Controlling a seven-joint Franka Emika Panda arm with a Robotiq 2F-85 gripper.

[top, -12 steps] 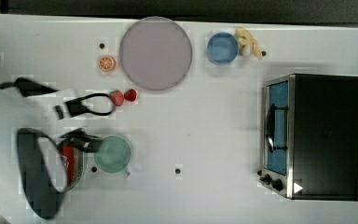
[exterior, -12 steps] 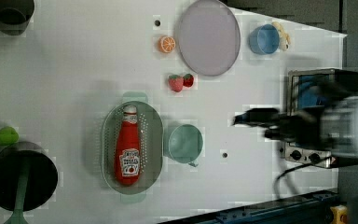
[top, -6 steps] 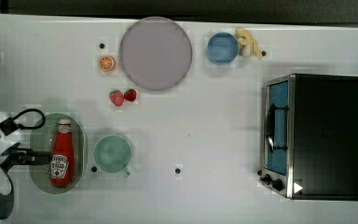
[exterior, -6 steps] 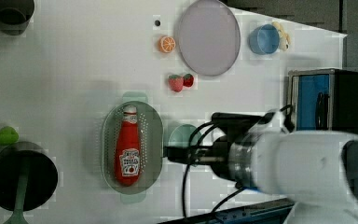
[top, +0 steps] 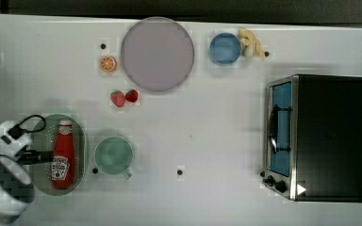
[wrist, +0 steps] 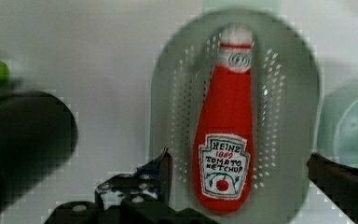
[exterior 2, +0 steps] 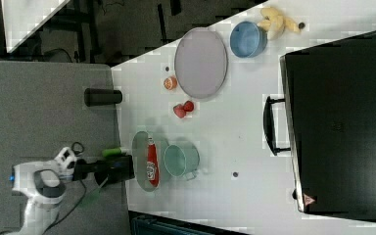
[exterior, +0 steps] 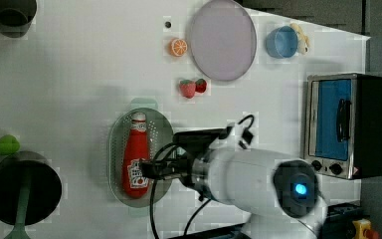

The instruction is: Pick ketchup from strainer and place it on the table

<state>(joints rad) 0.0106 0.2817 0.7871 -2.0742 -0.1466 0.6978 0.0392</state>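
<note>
While spread wide and gripping nothing, hand (wrist: 237, 168) poised over the ketchup bottle (wrist: 224, 126), fingers (wrist: 161, 170) flanking its label end. Lying flat, cap away from the arm, inside the pale green strainer (top: 40, 174) on the white worktop (top: 217, 141), beside a green mug (top: 114, 156).

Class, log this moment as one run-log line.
stage: approach | gripper: open, above ketchup | ketchup: lying in strainer | table: placement pending
</note>
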